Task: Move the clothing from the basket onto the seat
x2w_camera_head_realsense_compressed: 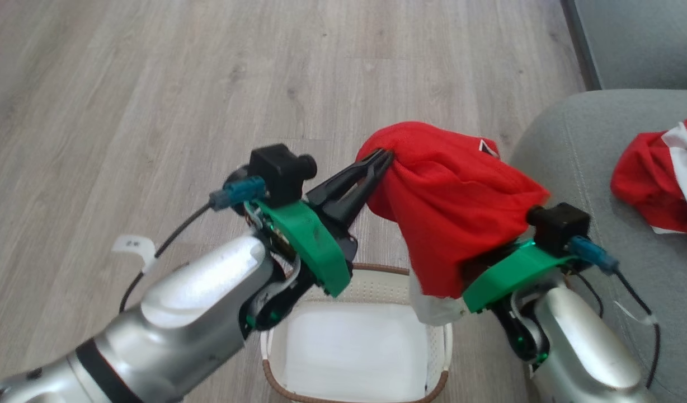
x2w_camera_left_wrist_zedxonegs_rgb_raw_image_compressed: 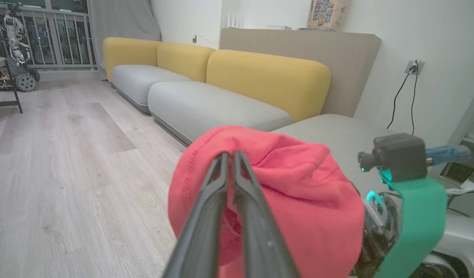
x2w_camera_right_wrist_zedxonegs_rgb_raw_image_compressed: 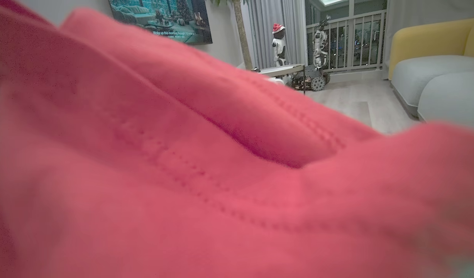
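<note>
A red piece of clothing (x2w_camera_head_realsense_compressed: pixel 450 201) hangs stretched between my two grippers above the basket (x2w_camera_head_realsense_compressed: pixel 377 269), a white end dangling toward the basket's far right corner. My left gripper (x2w_camera_head_realsense_compressed: pixel 384 158) is shut on the garment's upper left fold, also seen at the left gripper (x2w_camera_left_wrist_zedxonegs_rgb_raw_image_compressed: pixel 229 155) pinching the red clothing (x2w_camera_left_wrist_zedxonegs_rgb_raw_image_compressed: pixel 298 193). My right gripper's fingers are buried under the cloth past its green wrist mount (x2w_camera_head_realsense_compressed: pixel 511 271); red clothing (x2w_camera_right_wrist_zedxonegs_rgb_raw_image_compressed: pixel 183 173) hangs just in front of its camera. The grey-green seat (x2w_camera_head_realsense_compressed: pixel 578 168) lies to the right, bearing another red and white garment (x2w_camera_head_realsense_compressed: pixel 657 184).
The basket shows a bare white bottom (x2w_camera_head_realsense_compressed: pixel 354 347). Wood floor (x2w_camera_head_realsense_compressed: pixel 153 112) spreads left and ahead. A yellow-backed sofa (x2w_camera_left_wrist_zedxonegs_rgb_raw_image_compressed: pixel 260 77) runs along the wall beyond the seat. Small robots (x2w_camera_right_wrist_zedxonegs_rgb_raw_image_compressed: pixel 318 58) stand by a railing in the distance.
</note>
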Controlling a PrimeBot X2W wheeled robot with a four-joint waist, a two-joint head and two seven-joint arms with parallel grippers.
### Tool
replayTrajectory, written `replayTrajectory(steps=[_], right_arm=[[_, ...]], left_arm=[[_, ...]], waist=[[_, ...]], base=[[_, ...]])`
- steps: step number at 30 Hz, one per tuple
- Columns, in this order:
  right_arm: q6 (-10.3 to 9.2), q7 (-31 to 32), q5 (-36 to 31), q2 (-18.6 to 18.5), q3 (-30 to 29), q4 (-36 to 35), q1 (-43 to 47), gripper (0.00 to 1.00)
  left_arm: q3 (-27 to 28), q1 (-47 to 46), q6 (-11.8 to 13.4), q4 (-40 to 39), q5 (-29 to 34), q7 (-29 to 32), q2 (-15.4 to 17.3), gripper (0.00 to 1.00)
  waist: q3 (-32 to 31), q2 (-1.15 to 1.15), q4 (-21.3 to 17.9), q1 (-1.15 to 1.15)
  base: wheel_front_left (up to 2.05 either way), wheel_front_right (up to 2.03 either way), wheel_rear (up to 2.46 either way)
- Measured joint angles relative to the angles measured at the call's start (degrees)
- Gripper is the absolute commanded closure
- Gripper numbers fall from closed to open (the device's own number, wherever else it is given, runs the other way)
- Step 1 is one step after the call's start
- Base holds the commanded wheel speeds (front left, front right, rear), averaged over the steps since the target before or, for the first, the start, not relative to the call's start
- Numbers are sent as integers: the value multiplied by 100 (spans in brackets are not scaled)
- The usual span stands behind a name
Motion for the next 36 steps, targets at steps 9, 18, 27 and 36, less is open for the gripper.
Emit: replayTrajectory(steps=[9, 18, 27, 36], right_arm=[[0, 0, -212, -165, -443, -552, 202, 100], [0, -1, -367, -268, -715, -1014, 311, 100], [0, 8, -501, -328, -968, -1572, 424, 100], [0, 88, -595, -328, -1216, -2043, 544, 100]], left_arm=[[-127, 199, 75, -65, -46, 1, 62, 0], [-148, 257, 127, -169, 21, -57, 120, 0], [-148, 314, 213, -294, 123, -107, 234, 0], [-146, 304, 258, -382, 265, -151, 267, 0]], waist=[[74, 0, -324, 0], [167, 0, -864, 0], [292, 0, -1570, 0], [440, 0, -2151, 0]], base=[[0, 0, 0], [0, 0, 0], [0, 0, 0], [0, 0, 0]])
